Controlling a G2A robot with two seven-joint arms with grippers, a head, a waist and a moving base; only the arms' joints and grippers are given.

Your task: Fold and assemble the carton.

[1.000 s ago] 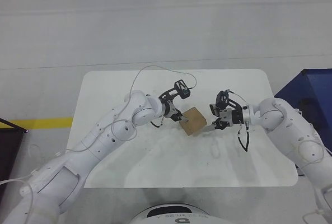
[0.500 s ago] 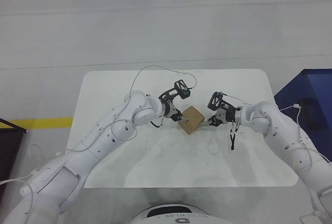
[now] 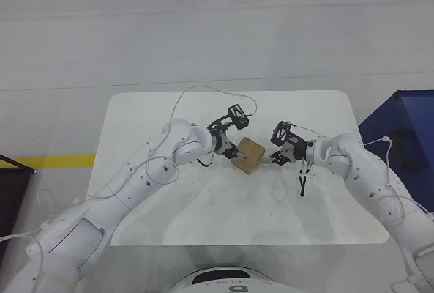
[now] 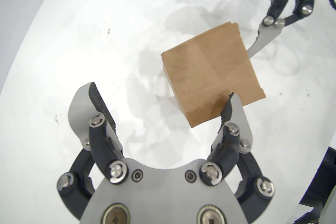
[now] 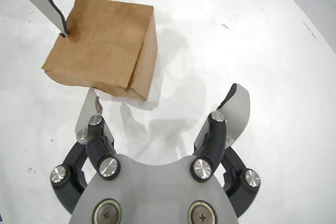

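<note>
we see the brown carton [image 3: 248, 155] resting on the white tabletop [image 3: 165, 212], a little back from its middle and turned cornerwise to the tabletop's edges. it stands as a closed box, and from the right wrist camera one of its sides shows a slanting seam where a flap overlaps. the left claw [image 3: 231, 151] is at the carton's left side with its jaws spread wide, gripping nothing. one of its fingertips [image 4: 229, 104] is at the carton's top face near the middle of an edge, and the other hangs well apart over bare tabletop. the right claw [image 3: 277, 157] is at the opposite side, likewise spread wide and gripping nothing. one of its fingertips [image 5: 92, 101] sits just beside the carton's lower edge, though we cannot tell whether it touches, and the other is well apart from the carton. the two claws face each other with the carton between them. beyond the tabletop's right end stands a blue bin [image 3: 414, 124].
</note>
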